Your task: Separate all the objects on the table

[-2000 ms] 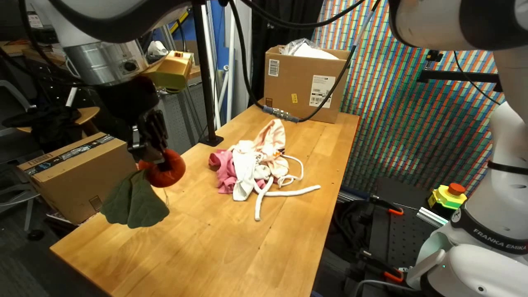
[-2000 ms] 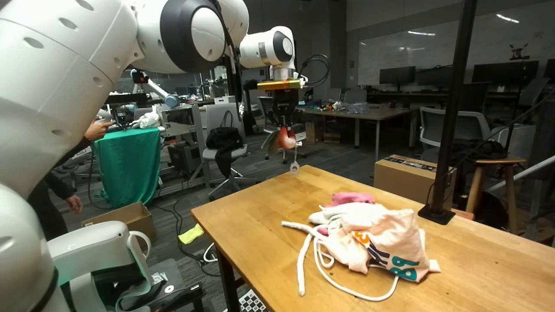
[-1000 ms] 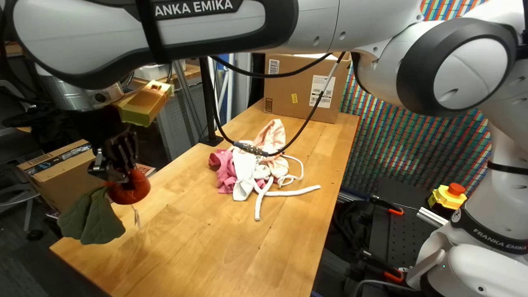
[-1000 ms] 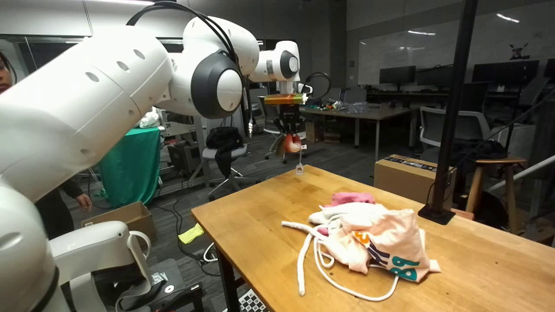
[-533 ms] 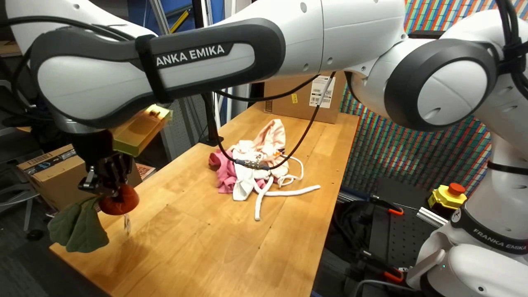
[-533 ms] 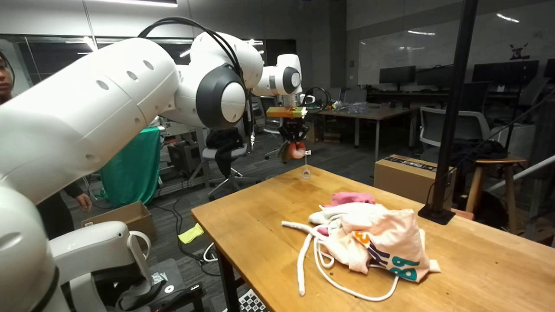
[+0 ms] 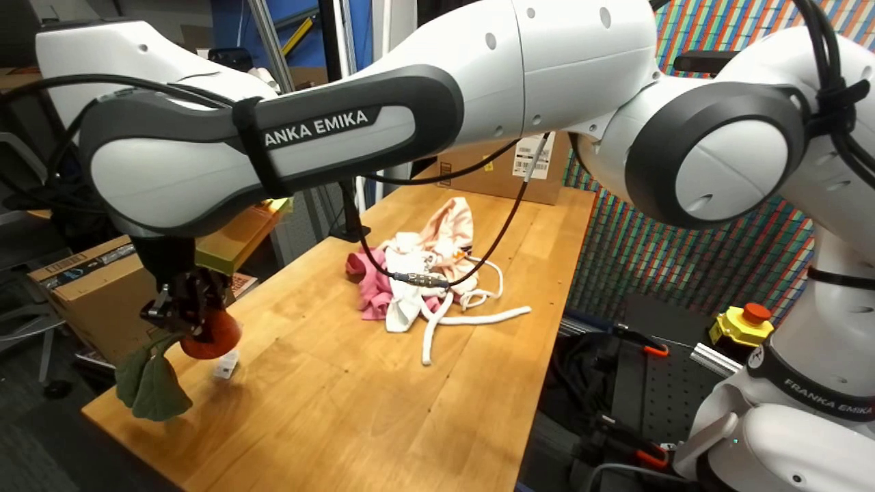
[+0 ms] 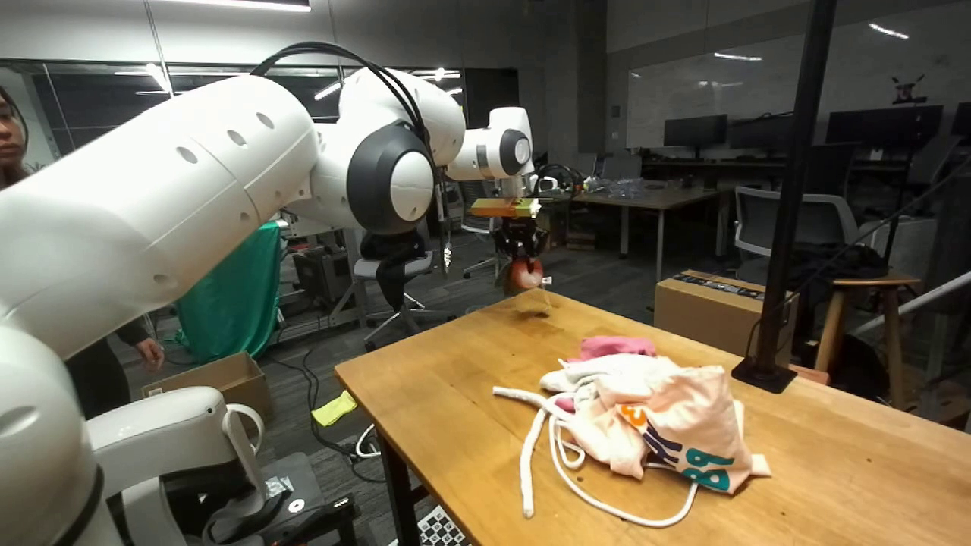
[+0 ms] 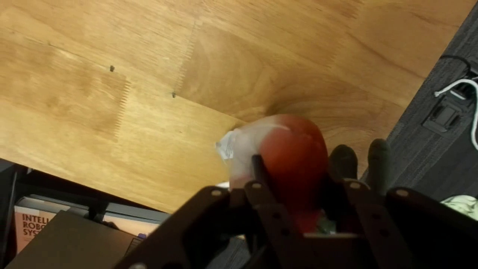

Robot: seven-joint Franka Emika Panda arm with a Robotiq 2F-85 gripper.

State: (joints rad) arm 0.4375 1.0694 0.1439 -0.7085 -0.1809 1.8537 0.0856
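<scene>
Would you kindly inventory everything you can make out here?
table: one, light brown, foreground
soft toy: one, red, white and green, over table corner
printed cloth: one, pale peach, on table
other cloth: count unclear, pink and white, bunched with it
cords: count unclear, white, trailing onto table
labelled box: one, brown, on table
taped box: one, brown, beside table
open box: one, brown, floor
post: one, black, table edge
stop button: one, red and yellow, beside table
rag: one, yellow, floor
chairs: several, grey, background
person: one, dark sleeve, background
arm: one, mostly white, above table
hand: one, black, letting go of soft toy
</scene>
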